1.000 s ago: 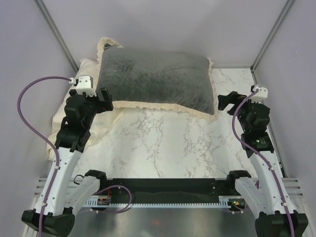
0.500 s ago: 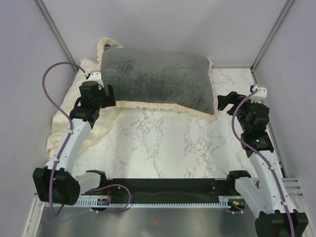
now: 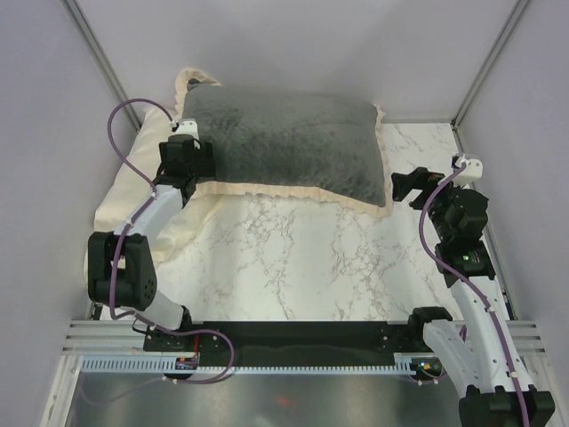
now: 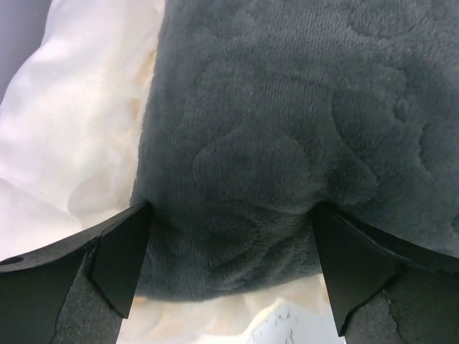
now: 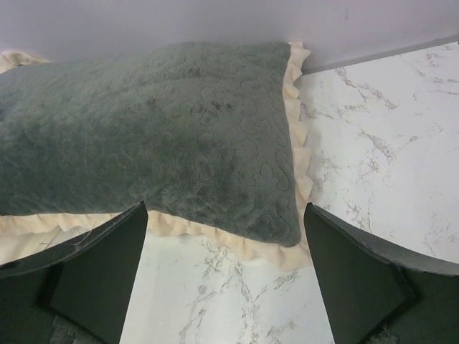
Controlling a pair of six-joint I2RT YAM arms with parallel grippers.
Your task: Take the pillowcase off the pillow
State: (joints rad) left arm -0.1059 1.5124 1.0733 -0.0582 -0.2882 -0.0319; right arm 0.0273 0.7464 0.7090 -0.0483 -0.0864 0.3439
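Though unclamped, pillowcase (image 4: 287, 107) between left tool's (image 4: 231, 208) jaws.

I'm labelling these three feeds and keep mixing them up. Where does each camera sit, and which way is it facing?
Top external: fixed above and behind the arms, both visible, looking down across the table at the pillowcase.
Left wrist: on the left gripper, close on the pillowcase's dark near-left corner; its open fingers frame it.
Right wrist: on the right gripper, facing the pillowcase's right end and the table; open fingers below.
Shared: all show the pillowcase.
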